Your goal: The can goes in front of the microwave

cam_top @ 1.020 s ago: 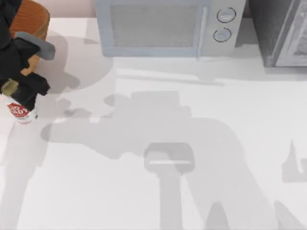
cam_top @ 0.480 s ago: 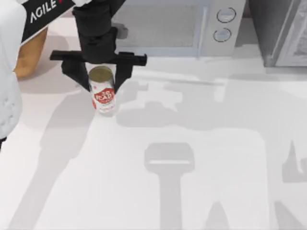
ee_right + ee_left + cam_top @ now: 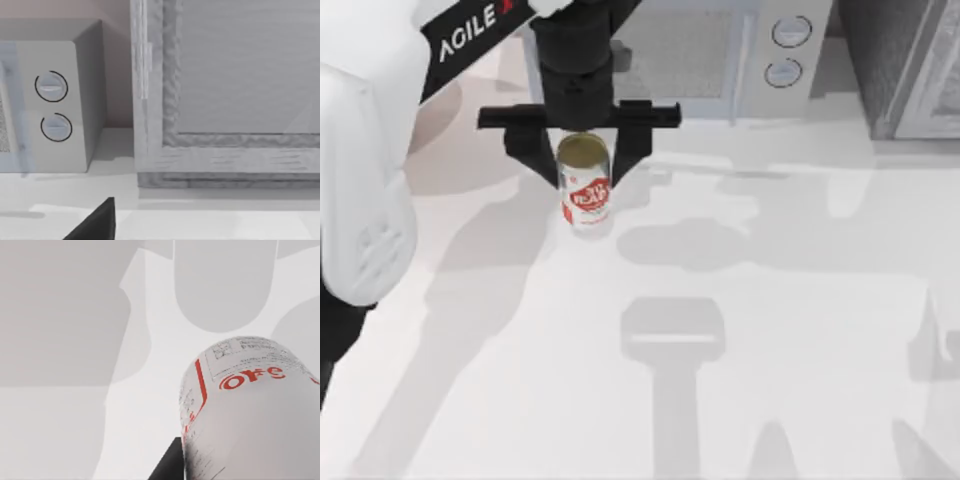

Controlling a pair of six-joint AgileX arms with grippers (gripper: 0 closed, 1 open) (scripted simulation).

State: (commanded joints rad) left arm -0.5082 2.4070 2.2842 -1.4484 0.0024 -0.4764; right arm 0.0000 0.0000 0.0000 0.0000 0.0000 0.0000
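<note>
My left gripper (image 3: 583, 177) reaches in from the top view's upper left and is shut on the can (image 3: 585, 187), one black finger on each side. The can is white with a red label and a dull gold top, and it stays upright. It sits just ahead of the left part of the microwave (image 3: 690, 60), whose window is partly hidden by my left arm. Up close in the left wrist view, the can (image 3: 250, 410) shows its red lettering above the white table. The right wrist view looks at the microwave (image 3: 55, 105) and its two knobs.
A darker grey appliance (image 3: 910, 70) stands at the back right, next to the microwave, and appears large in the right wrist view (image 3: 240, 100). The white table (image 3: 770, 300) spreads open toward the front and right, crossed by arm shadows.
My left gripper has carried the can from the far left edge of the table rightward and toward the back, up to the microwave's front. The can stayed in its grip throughout.
</note>
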